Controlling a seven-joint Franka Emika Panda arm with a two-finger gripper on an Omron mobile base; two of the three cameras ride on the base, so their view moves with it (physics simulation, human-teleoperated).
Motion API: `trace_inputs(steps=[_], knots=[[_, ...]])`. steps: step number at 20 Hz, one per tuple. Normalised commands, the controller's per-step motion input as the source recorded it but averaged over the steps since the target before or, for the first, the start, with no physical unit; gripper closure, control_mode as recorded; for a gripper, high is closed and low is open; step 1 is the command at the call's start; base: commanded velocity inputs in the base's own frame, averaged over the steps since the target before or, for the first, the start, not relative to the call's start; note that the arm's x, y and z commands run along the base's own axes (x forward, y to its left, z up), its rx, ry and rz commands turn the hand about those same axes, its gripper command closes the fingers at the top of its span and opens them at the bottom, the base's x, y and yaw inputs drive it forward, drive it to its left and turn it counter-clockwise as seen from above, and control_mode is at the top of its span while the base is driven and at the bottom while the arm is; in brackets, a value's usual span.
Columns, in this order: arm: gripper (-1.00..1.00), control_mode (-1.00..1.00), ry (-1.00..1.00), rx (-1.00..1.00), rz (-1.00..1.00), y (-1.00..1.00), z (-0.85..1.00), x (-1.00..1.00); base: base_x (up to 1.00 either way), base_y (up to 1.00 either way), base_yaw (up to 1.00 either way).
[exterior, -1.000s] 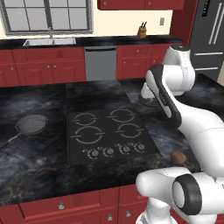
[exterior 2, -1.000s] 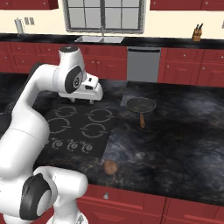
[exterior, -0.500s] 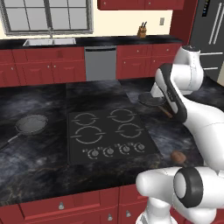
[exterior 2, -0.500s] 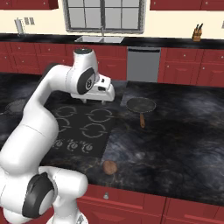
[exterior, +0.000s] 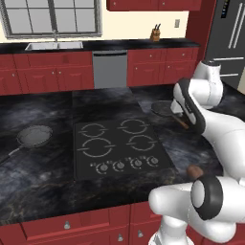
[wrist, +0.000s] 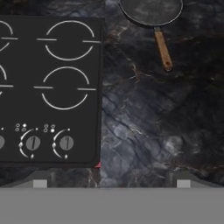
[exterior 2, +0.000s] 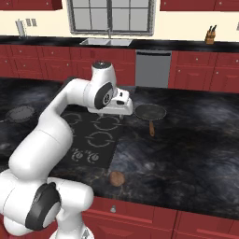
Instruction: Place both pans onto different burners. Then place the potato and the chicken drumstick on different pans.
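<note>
Two pans off cooktop [exterior: 119, 146]: wooden-handled pan [exterior 2: 150, 112] on counter just right of burners, 2nd pan [exterior: 34, 136] far left; potato [exterior 2: 116, 178] near front edge; gripper [exterior 2: 120, 112] spread, empty—risk: off-centre handle grab, pan tips.

Cooktop [wrist: 52, 109] showing black glass w/ white broken-ring burners [wrist: 69, 40]. Pans [exterior 2: 150, 112] looking dark grey; right one's handle [wrist: 162, 50] showing orange-brown. Potato [exterior 2: 116, 178] reddish-brown. Counter [wrist: 144, 122] showing black marble w/ pale veins. Cabinets [exterior 2: 191, 77] showing red.
</note>
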Motion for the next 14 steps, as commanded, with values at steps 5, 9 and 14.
trace_inputs(steps=[5, 9, 14], knots=[[-1.0, -1.0, 0.0, -0.01, 0.0, -0.35, -0.34, 0.28, 0.0, 0.0, 0.0], [-1.0, -1.0, 0.0, -0.03, 0.0, -0.28, -0.41, 0.34, 0.0, 0.0, 0.0], [-1.0, -1.0, 0.0, 0.0, 0.0, -0.26, -0.31, 0.32, 0.0, 0.0, 0.0]])
